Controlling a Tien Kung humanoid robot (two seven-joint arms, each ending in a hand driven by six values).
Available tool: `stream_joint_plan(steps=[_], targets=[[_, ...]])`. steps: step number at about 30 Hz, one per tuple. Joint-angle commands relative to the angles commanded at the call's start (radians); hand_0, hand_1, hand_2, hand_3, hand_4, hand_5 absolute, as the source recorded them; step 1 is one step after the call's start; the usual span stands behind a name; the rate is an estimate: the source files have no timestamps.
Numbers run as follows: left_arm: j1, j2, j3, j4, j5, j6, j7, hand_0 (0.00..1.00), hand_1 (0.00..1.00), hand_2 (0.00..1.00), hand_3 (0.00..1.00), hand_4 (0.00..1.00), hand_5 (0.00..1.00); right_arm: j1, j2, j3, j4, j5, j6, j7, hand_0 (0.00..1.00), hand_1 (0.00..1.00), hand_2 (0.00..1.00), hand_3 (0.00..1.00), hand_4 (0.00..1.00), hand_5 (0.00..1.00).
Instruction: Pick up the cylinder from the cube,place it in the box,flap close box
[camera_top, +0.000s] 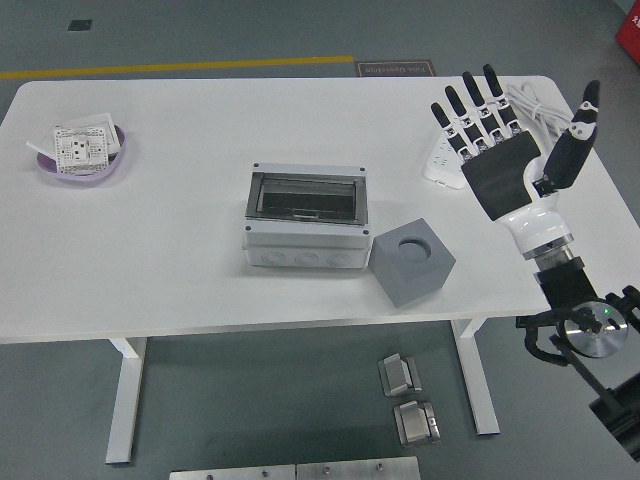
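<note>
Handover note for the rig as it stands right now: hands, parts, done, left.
Right robot hand: open, fingers spread, palm toward the camera, raised over the table's right end above the white power strip. It holds nothing.
Left robot hand: not in view.
Grey cube: near the front edge, by the box's right front corner; its round recess looks empty.
Box: mid-table, its dark clear flap looks shut.
Cylinder: not visible in this view, so I cannot confirm where it is.
Done: flap seems closed.
Left: check that the cylinder is in the box.
</note>
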Motion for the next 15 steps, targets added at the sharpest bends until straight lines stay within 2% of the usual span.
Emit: stream_joint_plan(steps=[5, 6, 11, 12, 15], targets=[[0.001, -0.001, -0.004, 0.0, 0.004, 0.0, 0.0, 0.776, 0.781, 0.755, 0.867, 0.745, 0.571, -0.001, -0.002, 0.002, 0.0, -0.002, 0.006, -0.004, 0.998, 0.998, 0.997, 0.998, 0.998, 0.998], [0.001, -0.001, -0.004, 0.0, 0.005, 0.0, 0.0, 0.776, 0.781, 0.755, 0.867, 0.744, 0.57, -0.002, -0.002, 0.003, 0.0, -0.004, 0.006, -0.005, 0.979, 0.847, 0.858, 0.998, 0.998, 0.998], [0.001, -0.002, -0.008, 0.0, 0.008, 0.0, 0.0, 0.776, 0.781, 0.755, 0.867, 0.744, 0.57, -0.004, -0.003, 0.011, 0.001, -0.013, 0.001, -0.008, 0.979, 0.847, 0.858, 0.998, 0.998, 0.998], [0.001, -0.002, -0.008, 0.0, 0.008, 0.0, 0.0, 0.776, 0.781, 0.755, 0.867, 0.744, 0.57, -0.004, -0.004, 0.012, 0.001, -0.012, 0.0, -0.011, 0.964, 0.906, 0.98, 0.998, 0.998, 0.998], [0.001, -0.003, -0.008, 0.0, 0.01, 0.0, 0.0, 0.776, 0.781, 0.755, 0.867, 0.744, 0.57, -0.004, -0.005, 0.017, 0.002, -0.013, -0.008, -0.019, 0.964, 0.906, 0.98, 0.998, 0.998, 0.998]])
